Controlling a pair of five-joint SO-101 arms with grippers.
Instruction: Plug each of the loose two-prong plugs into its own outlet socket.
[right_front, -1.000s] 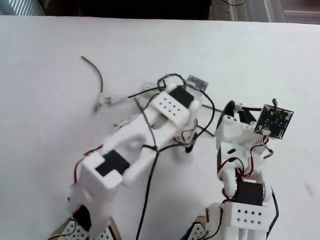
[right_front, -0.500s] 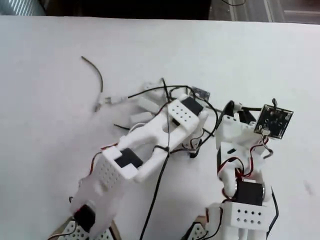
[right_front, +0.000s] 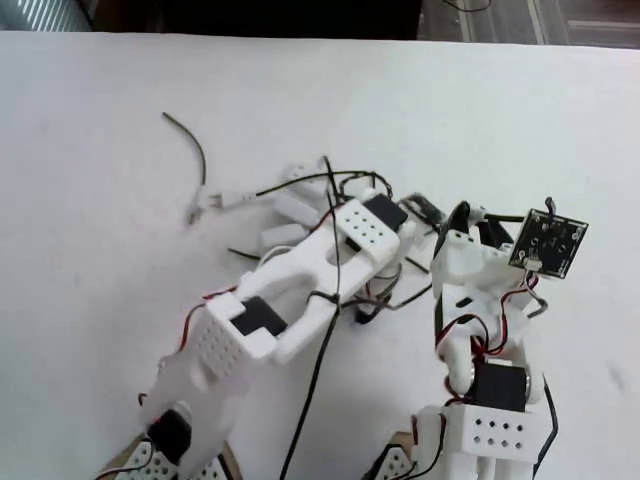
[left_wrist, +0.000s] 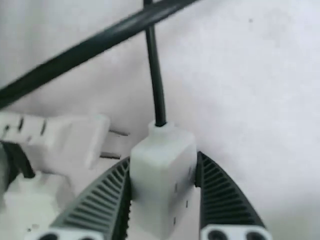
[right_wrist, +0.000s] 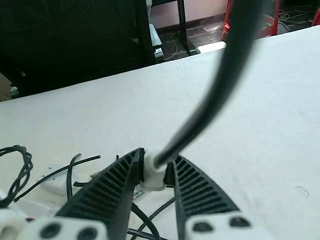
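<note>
Reach of left arm (right_front: 300, 270) long and low, slanting from the near edge of the surface (right_front: 90, 90) toward its middle, wrist bent down over a tangle of black cords (right_front: 300, 183). Left pincer (left_wrist: 162, 160) clamped on a white block (left_wrist: 162, 185), one ribbed finger against each side, with a thin black cord (left_wrist: 155, 75) leaving the block's outer end. Just beside that block, a white plug (left_wrist: 60, 140) lying flat, its two prongs (left_wrist: 115, 145) aimed at the block's side. Cannot tell whether the prongs touch it or have gone in.

Right arm (right_front: 480, 300) reaching out from the near edge, right of centre, to about the middle of the surface, wrist camera (right_front: 548, 243) tipped outward. Right pincer (right_wrist: 157, 157) pinching a small white cord end (right_wrist: 151, 175) between its ribbed fingers, thick black cable (right_wrist: 215, 85) arching up and away from the grip. Beyond the fingers, more black cords and a flat white piece (right_wrist: 52, 182) on the surface.

Toward the left edge, well apart from both arms, a loose plug (right_front: 215, 200) flat on the surface, its thin cord (right_front: 195, 145) curling off toward the far edge. Between that plug and the left arm's wrist, two white pieces (right_front: 290, 210), partly under the cords.
</note>
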